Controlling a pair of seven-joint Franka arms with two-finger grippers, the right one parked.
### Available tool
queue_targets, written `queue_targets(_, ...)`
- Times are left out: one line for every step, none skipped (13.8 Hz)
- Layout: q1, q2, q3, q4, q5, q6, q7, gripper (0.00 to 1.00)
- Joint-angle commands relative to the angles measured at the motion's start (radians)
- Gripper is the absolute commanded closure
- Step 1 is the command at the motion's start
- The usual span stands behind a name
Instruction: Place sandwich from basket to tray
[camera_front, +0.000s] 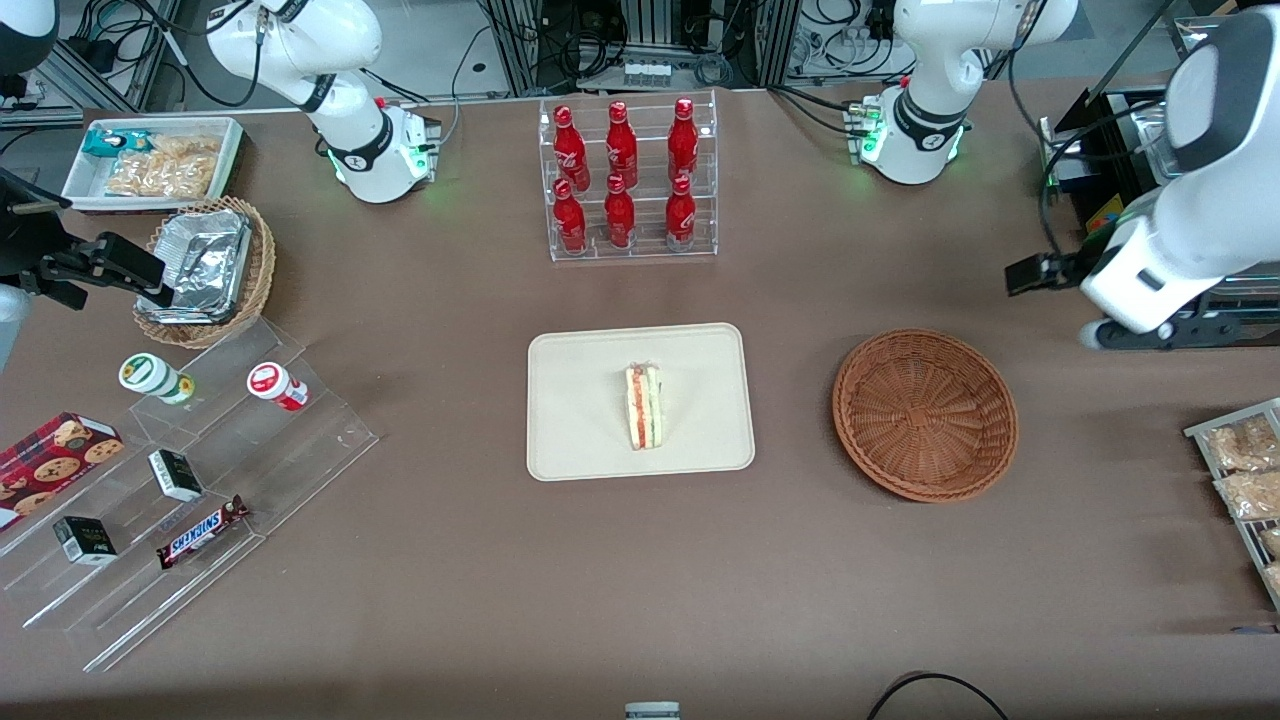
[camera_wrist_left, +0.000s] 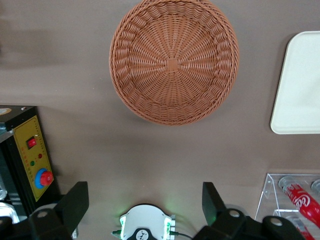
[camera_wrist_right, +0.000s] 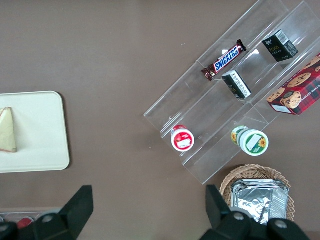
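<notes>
The sandwich (camera_front: 645, 407) is lying on its side near the middle of the tray (camera_front: 580, 440), and the basket (camera_front: 925, 413) is sitting empty on the table (camera_front: 450, 560), so the placing looks done. The left arm's gripper (camera_wrist_left: 145, 205) is hanging high above the table with nothing in it, its fingers (camera_wrist_left: 74, 201) spread wide apart. The basket is lying below and ahead of the fingertips, well clear of them, and the tray with the sandwich is lying further out to one side, only its corner (camera_wrist_left: 299, 85) showing in the left wrist view.

Little is left to go wrong with the sandwich itself, since it is resting flat and well inside the rim. The remaining risk, as I judge it, is in the arm's travel: the rack of red bottles (camera_front: 625, 180) is standing well away from the fingers on one side and a black control box (camera_wrist_left: 27, 160) close on the other, so a low or sideways swing could clip either.
</notes>
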Motion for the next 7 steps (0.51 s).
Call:
queue_targets(0.067, -0.043, -0.046, 0.014, 0.0, -0.024, 0.049, 0.0)
queue_targets(0.073, -0.047, -0.044, 0.022, 0.0, -0.024, 0.062, 0.0)
queue_targets(0.074, -0.046, -0.041, 0.034, 0.0, -0.024, 0.085, 0.0)
queue_targets(0.074, -0.047, -0.037, 0.039, 0.0, -0.024, 0.101, 0.0)
queue_targets(0.074, -0.05, -0.034, 0.048, 0.0, -0.023, 0.108, 0.0)
queue_targets(0.074, -0.05, -0.026, 0.053, -0.001, -0.017, 0.118, 0.0)
queue_targets(0.073, -0.047, -0.003, 0.06, -0.006, -0.009, 0.125, 0.0)
